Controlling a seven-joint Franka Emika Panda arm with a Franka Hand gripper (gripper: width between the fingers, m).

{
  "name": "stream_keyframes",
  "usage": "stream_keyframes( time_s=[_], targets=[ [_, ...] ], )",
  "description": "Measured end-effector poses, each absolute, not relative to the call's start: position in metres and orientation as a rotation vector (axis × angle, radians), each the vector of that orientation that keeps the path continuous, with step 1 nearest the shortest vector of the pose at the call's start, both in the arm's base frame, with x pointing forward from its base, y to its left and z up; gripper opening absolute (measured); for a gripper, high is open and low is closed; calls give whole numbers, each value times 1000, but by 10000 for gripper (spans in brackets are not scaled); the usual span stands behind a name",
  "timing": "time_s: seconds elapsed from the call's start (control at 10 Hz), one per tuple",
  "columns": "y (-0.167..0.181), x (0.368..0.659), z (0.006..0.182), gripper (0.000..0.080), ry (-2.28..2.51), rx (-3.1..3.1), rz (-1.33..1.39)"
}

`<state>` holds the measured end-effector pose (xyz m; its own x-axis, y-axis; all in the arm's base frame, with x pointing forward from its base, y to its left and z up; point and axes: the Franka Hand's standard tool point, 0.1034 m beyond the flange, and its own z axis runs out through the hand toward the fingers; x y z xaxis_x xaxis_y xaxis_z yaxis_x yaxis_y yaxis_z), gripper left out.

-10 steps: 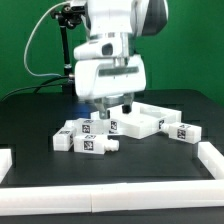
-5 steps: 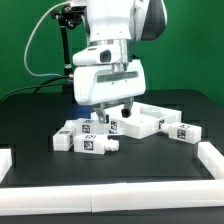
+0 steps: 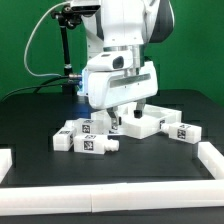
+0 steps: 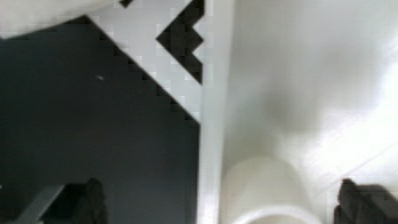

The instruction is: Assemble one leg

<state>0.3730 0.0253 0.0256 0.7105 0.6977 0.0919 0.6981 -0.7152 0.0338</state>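
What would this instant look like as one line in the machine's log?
gripper: open, low over panel | legs: lying loose on table, none held | step: leg not yet picked

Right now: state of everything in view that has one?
pincer: open, fingers wide apart, low over the panel, holding nothing.
panel: lying flat on the table.
legs: loose, lying on the table beside the panel, none gripped.
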Motion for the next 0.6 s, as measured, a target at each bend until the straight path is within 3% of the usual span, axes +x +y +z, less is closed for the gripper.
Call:
stream_keyframes(
  time_s=[0.6],
  targets=[
    [12,366,4,649,-1137,-2909,-108]
  ],
)
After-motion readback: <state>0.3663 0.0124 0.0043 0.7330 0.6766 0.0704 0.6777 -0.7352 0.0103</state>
